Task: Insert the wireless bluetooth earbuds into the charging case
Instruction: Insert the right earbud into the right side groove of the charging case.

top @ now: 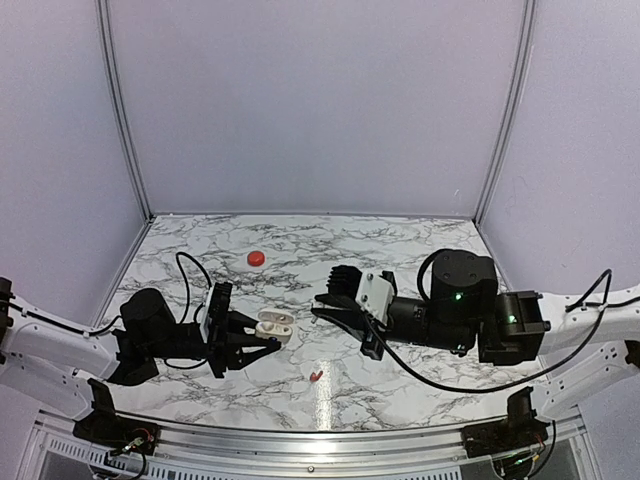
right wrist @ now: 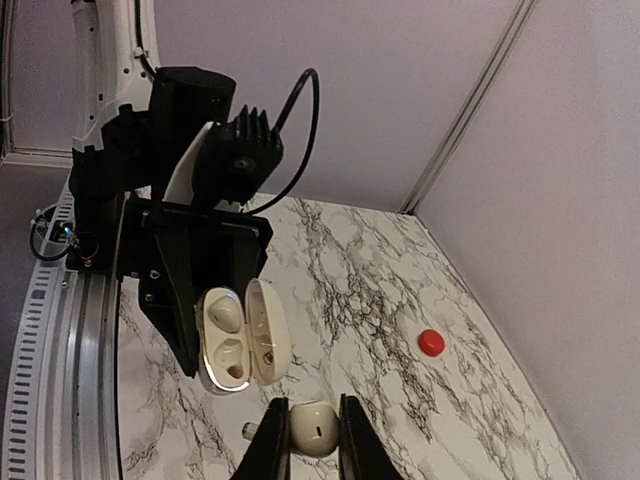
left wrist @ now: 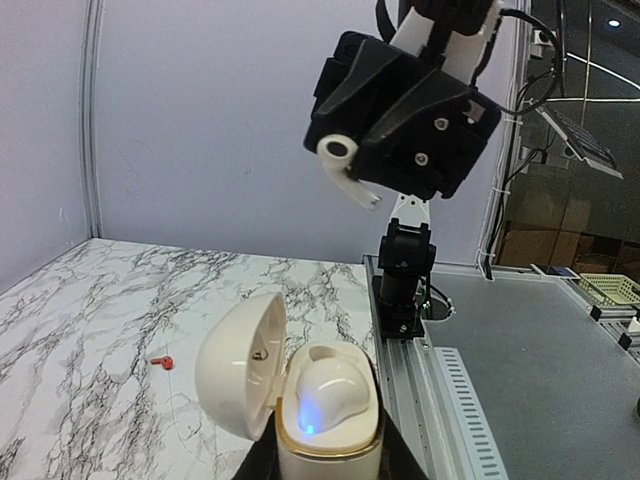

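Two arms meet over a marble table (top: 420, 240), & we see the L claw (top: 262, 338) pinching a white case (top: 275, 325) from both sides. The lid (left wrist: 238, 380) is swung open and stands upright beside the body. The case is held clear of the marble. Inside it a first bud (left wrist: 330, 388), also white, sits in its slot w/ a blue light (left wrist: 308, 425) glowing at its near edge. In the R wrist view the slot (right wrist: 232, 357) next to it shows as a hollow.

The R claw (right wrist: 312, 415) is pressed in on a second bud (right wrist: 313, 430), white like the first, w/ its stem poking out past one finger. From the L wrist view we see that claw hanging above & beyond the open case, apart from it, bud end toward the case. From the top view the two claws face each other near the table's middle w/ a gap between them.

A red disc (top: 257, 258) lies toward the back of the table, well apart from both claws. A tiny red bit (top: 317, 376) lies on the marble near the front edge, between the arms, w/ nothing touching it
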You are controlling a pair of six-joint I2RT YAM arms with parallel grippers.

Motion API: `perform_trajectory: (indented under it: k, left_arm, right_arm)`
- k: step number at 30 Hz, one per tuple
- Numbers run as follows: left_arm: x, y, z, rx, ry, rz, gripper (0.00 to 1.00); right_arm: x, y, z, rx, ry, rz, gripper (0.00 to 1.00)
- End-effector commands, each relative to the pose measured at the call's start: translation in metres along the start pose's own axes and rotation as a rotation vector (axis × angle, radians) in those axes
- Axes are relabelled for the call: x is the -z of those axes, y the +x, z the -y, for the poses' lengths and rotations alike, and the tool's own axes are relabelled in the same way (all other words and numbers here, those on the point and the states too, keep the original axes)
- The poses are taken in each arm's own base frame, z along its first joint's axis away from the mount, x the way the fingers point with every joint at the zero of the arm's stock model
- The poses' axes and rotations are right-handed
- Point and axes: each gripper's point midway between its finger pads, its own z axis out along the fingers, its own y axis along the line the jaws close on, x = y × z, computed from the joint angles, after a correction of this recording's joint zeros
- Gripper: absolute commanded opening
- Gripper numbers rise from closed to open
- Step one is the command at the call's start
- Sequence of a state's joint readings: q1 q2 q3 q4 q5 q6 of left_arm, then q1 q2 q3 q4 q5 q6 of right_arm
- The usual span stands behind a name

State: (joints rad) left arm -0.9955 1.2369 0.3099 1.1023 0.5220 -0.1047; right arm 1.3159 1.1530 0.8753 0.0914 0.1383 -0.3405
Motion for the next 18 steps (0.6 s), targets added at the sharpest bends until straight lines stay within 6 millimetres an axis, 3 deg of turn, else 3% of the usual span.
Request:
perform_trajectory:
  k: [1,5,18]
  left_arm:
    - [-0.009,-0.025,0.002,-0.005,0.025,0.066,0.0]
    - [-0.012,-0.026,-0.001,0.032,0.02,0.064,0.0]
    - [-0.017,-0.025,-0.007,0.075,0.003,0.047,0.0]
  right_arm:
    - [0.0,-0.032,0.002,0.099,0.064,0.046,0.11]
    - [-0.007,-0.028,-0.004,0.153,0.1,0.007,0.11]
    - [-0.022,-0.019,0.007,0.202,0.208,-0.039,0.11]
